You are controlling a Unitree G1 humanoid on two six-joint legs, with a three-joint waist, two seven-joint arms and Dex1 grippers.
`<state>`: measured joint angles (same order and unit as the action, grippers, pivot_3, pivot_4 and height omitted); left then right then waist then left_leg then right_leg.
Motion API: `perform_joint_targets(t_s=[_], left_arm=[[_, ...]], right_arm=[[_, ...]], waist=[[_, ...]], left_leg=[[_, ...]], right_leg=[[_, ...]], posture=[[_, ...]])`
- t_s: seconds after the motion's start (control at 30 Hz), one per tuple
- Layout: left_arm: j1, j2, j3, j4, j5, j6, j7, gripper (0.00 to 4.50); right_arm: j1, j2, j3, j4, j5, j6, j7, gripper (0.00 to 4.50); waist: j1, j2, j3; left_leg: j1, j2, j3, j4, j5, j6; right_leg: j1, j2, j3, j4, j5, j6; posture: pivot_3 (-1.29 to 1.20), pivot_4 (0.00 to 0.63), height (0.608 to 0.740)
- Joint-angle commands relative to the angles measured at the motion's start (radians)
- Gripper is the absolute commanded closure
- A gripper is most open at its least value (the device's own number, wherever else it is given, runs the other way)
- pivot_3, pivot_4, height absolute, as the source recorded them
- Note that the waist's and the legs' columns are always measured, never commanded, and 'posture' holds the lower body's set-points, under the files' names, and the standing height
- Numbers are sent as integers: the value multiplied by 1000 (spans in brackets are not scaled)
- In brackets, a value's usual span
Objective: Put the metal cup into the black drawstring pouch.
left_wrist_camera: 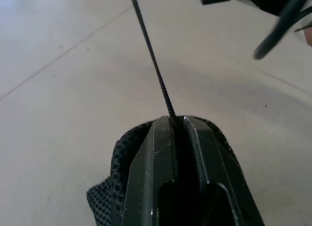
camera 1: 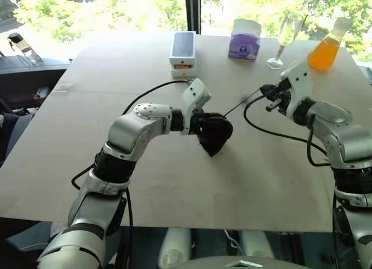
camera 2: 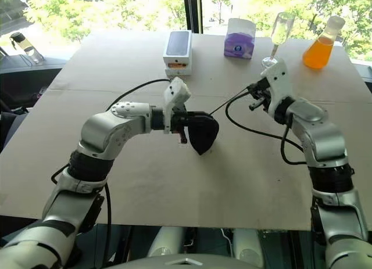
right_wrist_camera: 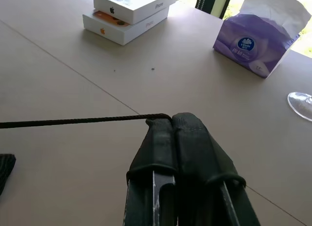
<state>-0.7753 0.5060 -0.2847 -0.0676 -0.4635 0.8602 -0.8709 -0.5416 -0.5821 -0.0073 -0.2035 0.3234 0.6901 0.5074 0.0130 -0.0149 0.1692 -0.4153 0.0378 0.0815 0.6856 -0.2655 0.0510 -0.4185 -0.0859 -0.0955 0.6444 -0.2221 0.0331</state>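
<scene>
The black drawstring pouch [camera 1: 214,135] hangs bunched just above the middle of the table, with my left gripper [left_wrist_camera: 178,121] shut on its mesh fabric near the gathered mouth. Its thin black cord [camera 1: 241,106] runs taut from the pouch up and to the right. My right gripper [right_wrist_camera: 171,119] is shut on the cord's far end, a little above the table near the back right [camera 1: 268,94]. The metal cup is hidden from view.
Two stacked white phone boxes [camera 1: 182,51] stand at the back centre, with a purple tissue box [camera 1: 244,39] to their right. A tall clear glass [camera 1: 286,39] and a flask of orange liquid [camera 1: 328,45] stand close behind my right gripper.
</scene>
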Motion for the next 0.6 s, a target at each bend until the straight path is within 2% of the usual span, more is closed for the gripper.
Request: perform_joint_targets(t_s=[0.03,0.17,0.2,0.23,0.3,0.33,0.43,0.47,0.6], left_arm=[[-80,-37,-52,48,51,-12,-22,4483],[-190,-138,-116,190,115,-83,-49,4483],[-211,-163,-121,225,127,-100,-58,3580],[-231,-185,-130,260,141,-117,-69,3327],[-262,-224,-129,315,161,-149,-77,2292],[-272,-239,-121,335,167,-158,-74,2048],[-300,-263,-70,359,140,-132,-91,817],[-308,-264,-50,367,134,-127,-92,787],[-349,-253,69,429,86,-91,-85,787]], right_arm=[[42,-32,-34,-51,-12,-12,12,4500],[136,-71,-32,-17,-59,-62,24,4500],[153,-74,-36,-15,-61,-70,26,4500],[169,-79,-38,-11,-69,-77,26,4500],[194,-85,-41,-10,-74,-80,31,4500],[204,-86,-42,-12,-74,-80,35,4500],[252,-91,-51,-15,-60,-106,71,4500],[276,-89,-55,-17,-53,-123,85,3917],[356,-100,-61,-4,-85,-169,90,2296]], waist=[[0,0,0],[14,0,0],[12,0,0],[10,0,0],[2,0,0],[-1,0,0],[-2,0,0],[-2,0,0],[-1,0,0]], left_leg=[[0,0,0,0,0,0],[0,-1,-1,1,0,0],[-1,-1,-1,1,-1,1],[-1,-1,0,1,-1,2],[-1,-1,2,1,-2,3],[-1,-1,3,1,-2,3],[-1,-1,4,0,-2,3],[-1,0,5,0,-2,3],[0,0,5,0,-2,3]], right_leg=[[0,0,0,0,0,0],[1,0,-1,0,0,0],[1,0,-1,-1,0,0],[1,0,0,-1,0,0],[0,0,1,-1,0,0],[0,0,2,-1,0,0],[-2,1,3,-1,0,0],[-2,2,3,-1,0,0],[-2,2,4,-1,0,1]], posture=[[0,150,737],[0,150,737],[0,150,737],[0,150,737],[0,150,737],[0,150,737],[0,150,737],[0,150,737],[0,150,737]])
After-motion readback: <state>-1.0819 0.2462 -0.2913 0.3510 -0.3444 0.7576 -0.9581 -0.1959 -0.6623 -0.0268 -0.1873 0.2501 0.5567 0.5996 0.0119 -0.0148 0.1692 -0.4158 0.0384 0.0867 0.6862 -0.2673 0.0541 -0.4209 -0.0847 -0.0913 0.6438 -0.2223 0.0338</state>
